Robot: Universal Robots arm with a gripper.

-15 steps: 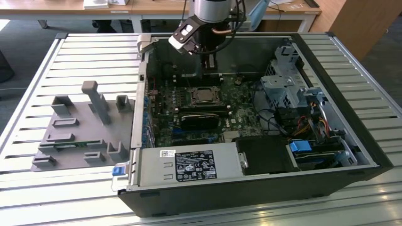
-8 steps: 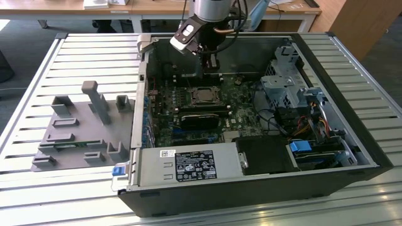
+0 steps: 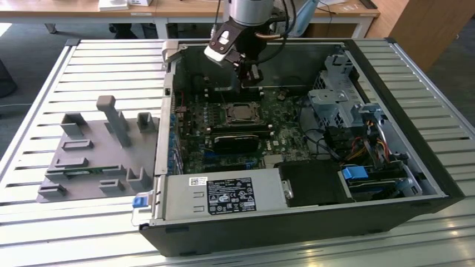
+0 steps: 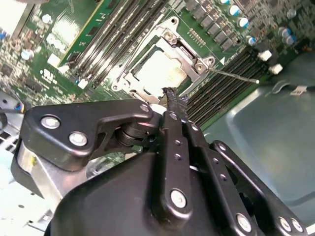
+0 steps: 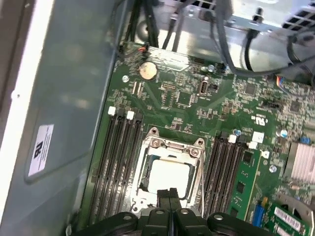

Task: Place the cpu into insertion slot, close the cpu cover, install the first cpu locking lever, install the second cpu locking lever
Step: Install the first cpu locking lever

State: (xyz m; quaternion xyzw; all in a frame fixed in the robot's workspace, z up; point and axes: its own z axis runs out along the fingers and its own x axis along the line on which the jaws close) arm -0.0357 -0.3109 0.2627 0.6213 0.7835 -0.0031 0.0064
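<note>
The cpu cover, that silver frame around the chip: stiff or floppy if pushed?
Probably stiff: the cpu cover looks like sheet metal. Likely light, since a big window through it shows the cpu. Its shiny face may slip against the pincer.

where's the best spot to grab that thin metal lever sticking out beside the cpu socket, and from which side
Probably the free end of the lever, where it juts out over the memory slots. Come from above, pinching across the rod: it is thin, and its other end sits at the socket.
</note>
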